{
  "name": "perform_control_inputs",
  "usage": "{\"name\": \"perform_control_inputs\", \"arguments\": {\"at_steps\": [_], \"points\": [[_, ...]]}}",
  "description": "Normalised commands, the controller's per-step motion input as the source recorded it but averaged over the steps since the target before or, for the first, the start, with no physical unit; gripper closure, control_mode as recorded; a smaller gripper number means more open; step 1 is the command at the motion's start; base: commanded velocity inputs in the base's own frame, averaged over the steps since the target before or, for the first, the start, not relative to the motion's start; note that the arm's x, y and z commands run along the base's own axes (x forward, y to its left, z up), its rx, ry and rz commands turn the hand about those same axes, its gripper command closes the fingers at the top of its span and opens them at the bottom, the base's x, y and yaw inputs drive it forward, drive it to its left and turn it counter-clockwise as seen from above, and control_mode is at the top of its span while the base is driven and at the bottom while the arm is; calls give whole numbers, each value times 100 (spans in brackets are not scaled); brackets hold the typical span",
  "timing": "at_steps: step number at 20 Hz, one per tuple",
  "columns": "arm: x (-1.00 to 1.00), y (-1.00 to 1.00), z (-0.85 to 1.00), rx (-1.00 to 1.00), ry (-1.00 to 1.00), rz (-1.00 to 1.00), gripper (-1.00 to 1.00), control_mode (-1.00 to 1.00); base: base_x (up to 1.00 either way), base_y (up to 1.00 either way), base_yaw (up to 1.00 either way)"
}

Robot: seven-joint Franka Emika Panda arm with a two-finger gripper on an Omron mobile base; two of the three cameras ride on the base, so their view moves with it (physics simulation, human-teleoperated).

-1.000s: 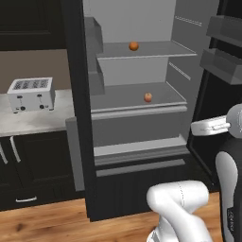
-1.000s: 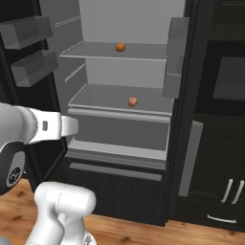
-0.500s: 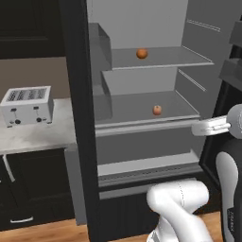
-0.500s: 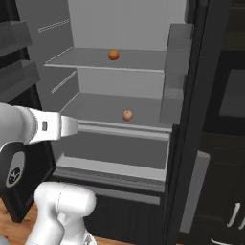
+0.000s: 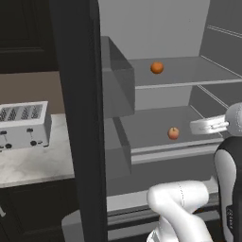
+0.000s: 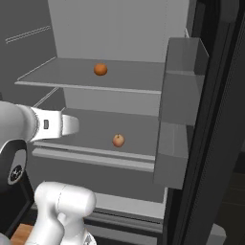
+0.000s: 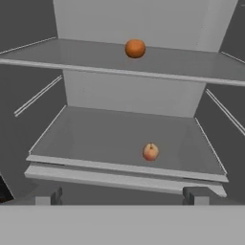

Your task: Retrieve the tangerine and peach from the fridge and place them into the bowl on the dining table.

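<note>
Gripper (image 7: 122, 195), jaws apart, faces peach (image 7: 150, 152) slightly right of centre; a clumsy nudge could roll it.

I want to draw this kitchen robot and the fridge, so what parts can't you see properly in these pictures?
- The tall black fridge: its top and bottom are cut off by the frame edges in both base views.
- The silver slotted toaster: its left end is cut off by the left base view's edge.
- The pincer: just the two dark tips peek up at the bottom of the hand view.
</note>
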Motion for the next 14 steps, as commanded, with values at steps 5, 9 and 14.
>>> {"name": "perform_control_inputs", "arguments": {"at_steps": [5, 9, 14], "points": [[0, 0, 0, 0, 0, 0, -100, 100, 75, 0, 0], [61, 0, 0, 0, 3, 0, -100, -100, 0, 0, 0], [20, -5, 7, 2, 6, 0, -100, -100, 0, 0, 0]]}}
